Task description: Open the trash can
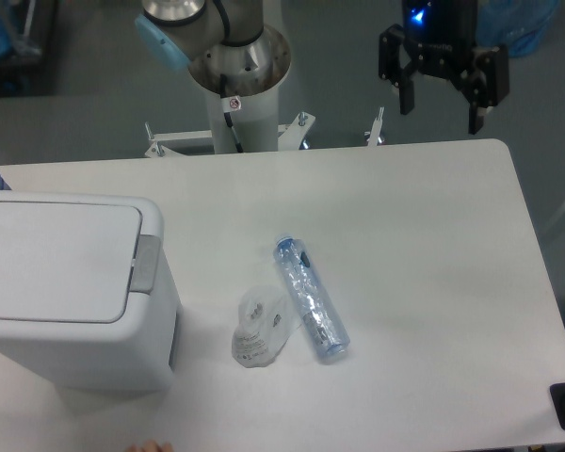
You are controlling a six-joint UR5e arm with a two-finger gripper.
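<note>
The trash can [71, 287] stands at the desk's [424, 235] left edge, lid down, with its grey push tab [146, 263] on the side nearest the bottle [310, 299]. The pincer [443, 102] hangs wide and empty, well apart beyond the far right corner. The stiff, light plastic bin probably needs a firm downward press on that tab, not a grasp.

The arm's base column [237, 80] stands upright at the far edge, near the middle of the top of the view. On top of it sits a grey joint with a light blue cap [162, 42] on its left side. The gripper [443, 111] is black and hangs at the upper right, with a small blue light [416, 14] shining above it. It points downward. Its two fingers [406, 92] are spread wide apart and hold nothing between them.
</note>
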